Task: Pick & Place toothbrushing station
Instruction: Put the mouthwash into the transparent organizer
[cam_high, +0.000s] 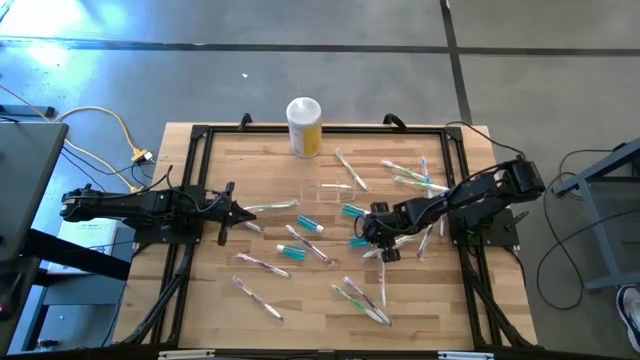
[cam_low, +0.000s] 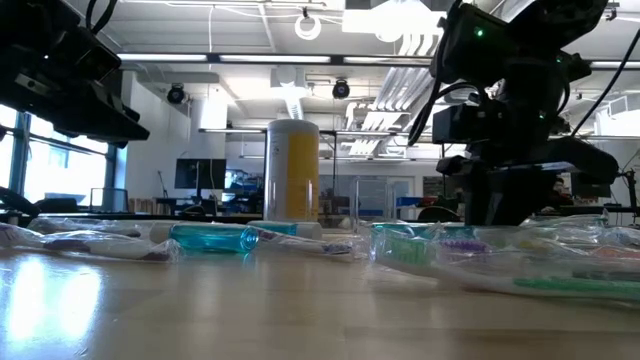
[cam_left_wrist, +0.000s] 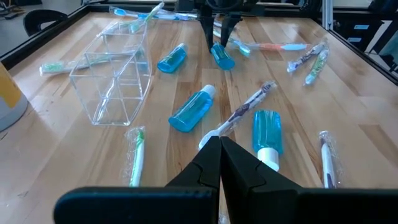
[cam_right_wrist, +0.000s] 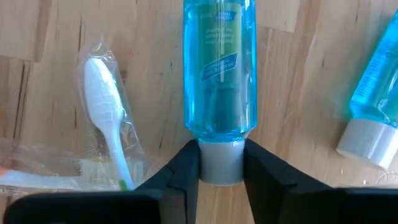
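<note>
Two robot arms reach over a wooden table (cam_high: 210, 300). The right gripper (cam_right_wrist: 219, 167) pinches the white cap of a blue bottle (cam_right_wrist: 219, 68) lying flat. The left gripper (cam_left_wrist: 220, 163), fingers shut and empty, hovers near the clear plastic holder (cam_left_wrist: 115, 78), which lies mid-table beside wrapped toothbrushes (cam_left_wrist: 135, 155).

Station (cam_high: 322, 190) mid-table; canister (cam_high: 304, 126) behind it; bottles (cam_high: 310, 225) before it; toothbrushes (cam_high: 415, 180) to its right.
</note>
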